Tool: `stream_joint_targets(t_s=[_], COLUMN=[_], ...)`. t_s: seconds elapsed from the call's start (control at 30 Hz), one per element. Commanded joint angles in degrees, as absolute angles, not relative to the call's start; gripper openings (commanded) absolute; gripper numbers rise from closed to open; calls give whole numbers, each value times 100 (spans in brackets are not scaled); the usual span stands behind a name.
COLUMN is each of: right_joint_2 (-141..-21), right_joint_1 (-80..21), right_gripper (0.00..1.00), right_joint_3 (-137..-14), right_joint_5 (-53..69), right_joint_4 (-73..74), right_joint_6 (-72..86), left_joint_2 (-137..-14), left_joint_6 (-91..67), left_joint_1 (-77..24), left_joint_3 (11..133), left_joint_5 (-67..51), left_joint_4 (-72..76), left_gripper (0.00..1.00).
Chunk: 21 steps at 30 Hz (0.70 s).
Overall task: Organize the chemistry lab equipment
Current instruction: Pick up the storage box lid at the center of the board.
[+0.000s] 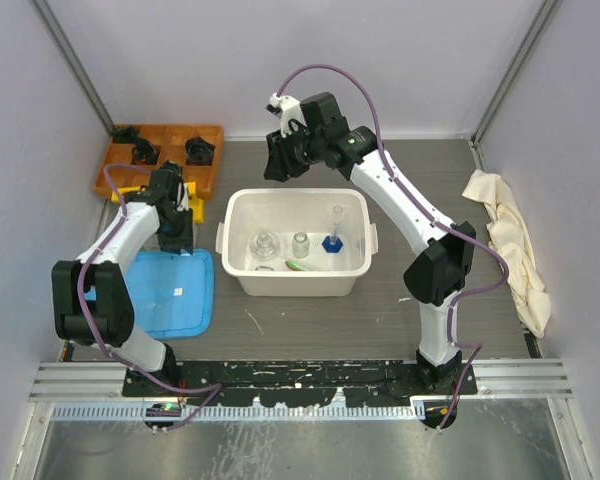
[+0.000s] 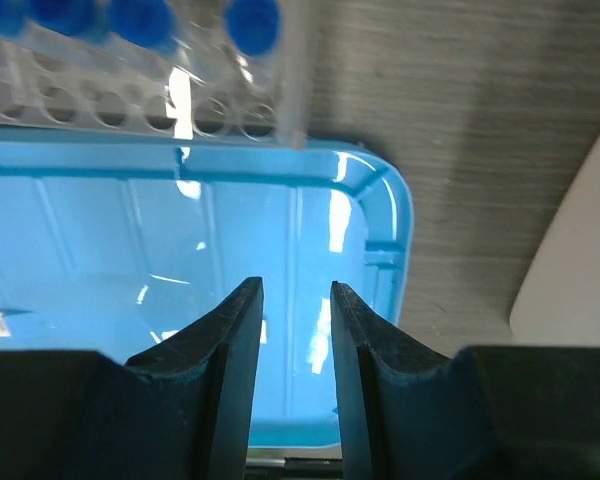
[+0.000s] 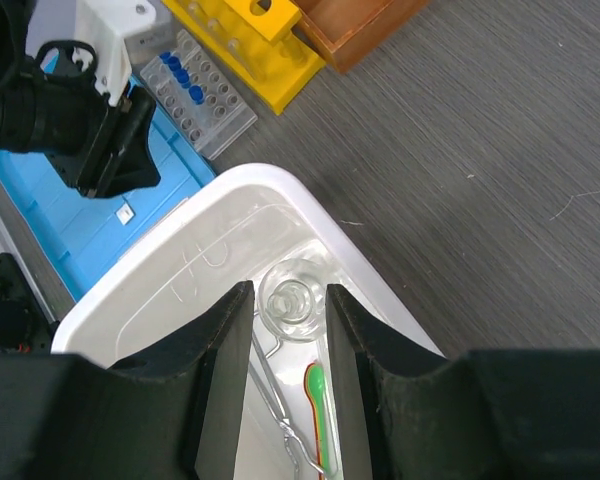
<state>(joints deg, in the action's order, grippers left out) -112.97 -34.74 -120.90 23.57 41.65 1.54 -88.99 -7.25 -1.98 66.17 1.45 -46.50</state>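
Inside bin [image 1: 295, 194]: three vessels [image 1: 264, 246] (clear); one green spoon [image 1: 298, 265].

- No text, brand, number or sign can be read in any view.
- A small white sticker [image 1: 177, 291] sits on the blue tray [image 1: 195, 310] at the left, near side of the table. Its print is too small to make out.
- Faint raised marks [image 3: 195, 270] show on the inner wall of the white tub [image 1: 242, 215] in the middle of the table. They look like moulded symbols or letters, but they cannot be read.
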Motion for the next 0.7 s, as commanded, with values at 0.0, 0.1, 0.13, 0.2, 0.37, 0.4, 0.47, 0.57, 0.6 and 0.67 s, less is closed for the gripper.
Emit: stream_joint_targets(t_s=[0.0,0.1,0.13,0.2,0.37,0.4,0.47,0.57,0.6,0.67], right_joint_2=[-11057,-10944,-10891,-10829,-10720,-10701,-10682,-10625,-10598,-10563], right_joint_1=[-3452,-3457,-3452,-3446,-3454,-3453,-3454,-3452,-3453,-3449], right_gripper=[41,41,41,41,41,41,41,42,42,42], right_joint_3=[-12136,-12029,-11979,-11888,-11761,-11747,-11732,-11659,-11629,-11575], right_joint_5=[2233,2112,2076,2013,1952,1947,1939,1896,1867,1819], right_joint_4=[3990,3990,3990,3990,3973,3964,3964,3964,3957,3955], right_joint_6=[30,-38,-54,-111,-166,-160,-163,-192,-211,-231], left_joint_2=[-8800,-8812,-8799,-8756,-8974,-9045,-9175,-9309,-9333,-9385], left_joint_6=[-1446,-1772,-1855,-2018,-2228,-2239,-2249,-2259,-2263,-2291], left_joint_1=[-659,-1011,-1105,-1247,-1315,-1331,-1347,-1389,-1406,-1418], left_joint_3=[6618,6629,6616,6533,6336,6337,6350,6389,6390,6389], left_joint_5=[130,266,329,394,370,392,408,389,391,331], left_joint_4=[-5087,-5212,-5223,-5173,-4989,-4947,-4867,-4764,-4749,-4590], left_gripper=[35,35,35,35,36,35,35,35,35,35])
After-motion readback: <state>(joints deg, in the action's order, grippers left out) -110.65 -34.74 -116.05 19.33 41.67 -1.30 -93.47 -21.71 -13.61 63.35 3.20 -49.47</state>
